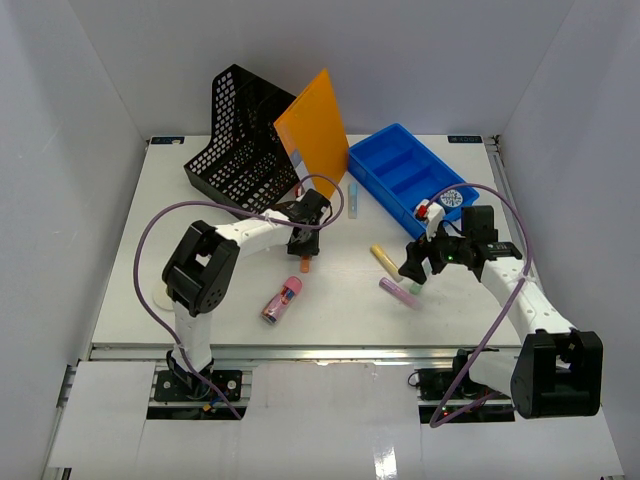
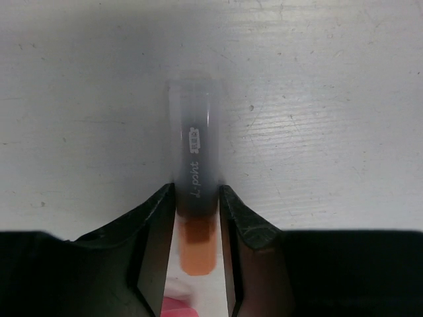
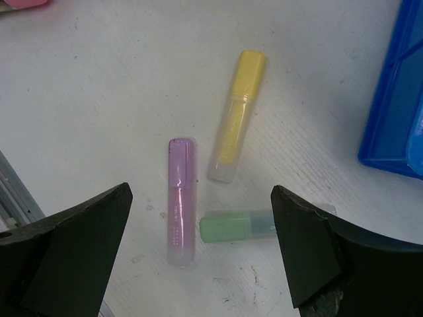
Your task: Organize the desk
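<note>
Desk: the white desk (image 1: 340,310) fills the floor of the scene, with its metal rail along the near edge by the arm bases.
Left gripper: the left gripper (image 2: 196,221) is down at the desk's middle, just near of the black mesh holder (image 1: 240,150). Its jaws are together on the orange highlighter (image 2: 196,211), one finger against each side.
Hedge: the highlighter's far end is blurred in the wrist view, so I cannot tell whether it is lifted or lying flat.
Right gripper: the right gripper (image 3: 198,257) hovers over the right half of the desk, jaws wide apart and holding nothing.
Under it: a purple highlighter (image 3: 180,198), a yellow highlighter (image 3: 236,119) and a green highlighter (image 3: 251,226) lie close together on the bare desk, just near of the blue tray (image 3: 396,99).
Other loose things: a pink tube (image 1: 283,298) lies near of the left gripper, and a pale blue pen (image 1: 352,200) lies between the mesh holder and the tray.
Done: an orange sheet (image 1: 315,130) stands upright at the mesh holder, so that part looks settled.
Left to do: most of it, by my reading. The tray's compartments look largely bare, and every pen is out on the desk. The orange one is the only pen in a grip.
</note>
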